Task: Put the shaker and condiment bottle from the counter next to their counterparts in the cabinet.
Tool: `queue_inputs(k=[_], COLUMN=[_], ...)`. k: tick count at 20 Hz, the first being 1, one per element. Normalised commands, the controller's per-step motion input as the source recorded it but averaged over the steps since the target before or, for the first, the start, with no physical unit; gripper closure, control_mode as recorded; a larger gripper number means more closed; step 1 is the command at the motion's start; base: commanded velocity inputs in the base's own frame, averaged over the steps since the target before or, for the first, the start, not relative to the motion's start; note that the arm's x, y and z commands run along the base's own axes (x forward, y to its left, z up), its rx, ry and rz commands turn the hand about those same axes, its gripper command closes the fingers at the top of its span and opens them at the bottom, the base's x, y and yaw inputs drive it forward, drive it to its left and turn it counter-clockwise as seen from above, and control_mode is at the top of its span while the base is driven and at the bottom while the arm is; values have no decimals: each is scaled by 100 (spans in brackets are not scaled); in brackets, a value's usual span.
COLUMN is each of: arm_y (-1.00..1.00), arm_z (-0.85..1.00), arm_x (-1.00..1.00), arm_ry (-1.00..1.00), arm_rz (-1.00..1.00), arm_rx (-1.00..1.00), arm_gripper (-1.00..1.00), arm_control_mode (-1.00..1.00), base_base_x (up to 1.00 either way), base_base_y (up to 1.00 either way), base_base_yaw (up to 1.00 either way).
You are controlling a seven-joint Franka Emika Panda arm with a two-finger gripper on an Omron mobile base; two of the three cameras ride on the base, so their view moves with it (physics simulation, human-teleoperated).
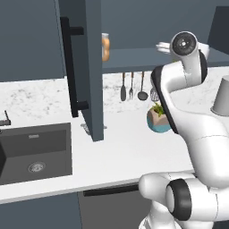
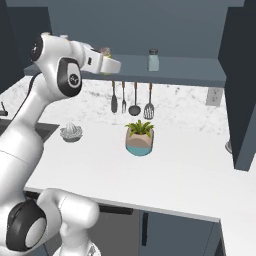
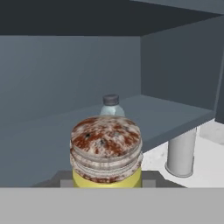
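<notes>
The small yellow shaker with a rusty brown cap (image 3: 106, 151) sits clamped in the tool (image 2: 106, 64) at the slate-blue cabinet's shelf (image 2: 185, 72), near the pale grey-green capped shaker (image 2: 153, 60). Judged partway: an orange bottle (image 1: 105, 47) stands shelved; shaker release remains

Shaker (image 3: 106, 153): glossy yellow body, cap mottled rust-brown and rough-looking. Desk (image 2: 190, 170): smooth plain white. Cabinet (image 3: 65, 65): matt slate-blue panels. Sink (image 1: 36, 152): dark, matt. Hanging utensils (image 2: 131, 97): dark metal.
</notes>
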Motion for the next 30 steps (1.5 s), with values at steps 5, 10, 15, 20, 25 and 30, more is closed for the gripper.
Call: queue_inputs(k=[5, 10, 15, 20, 25, 30], arm_y=[1, -1, -4, -7, -13, -12], arm_z=[-1, 0, -6, -19, -11, 0], arm_x=[17, 27, 20, 11, 11, 18], arm_ry=[1, 0, 0, 0, -2, -1], arm_rz=[0, 0, 0, 0, 0, 0], arm_rx=[-2, 0, 0, 0, 0, 0], arm_gripper=[100, 100, 100, 100, 100, 100], arm_control_mode=[-100, -100, -100, -100, -100, -100], base_base_x=[0, 0, 0, 0, 0, 0], base_base_y=[0, 0, 0, 0, 0, 0], base_base_yaw=[0, 0, 0, 0, 0, 0])
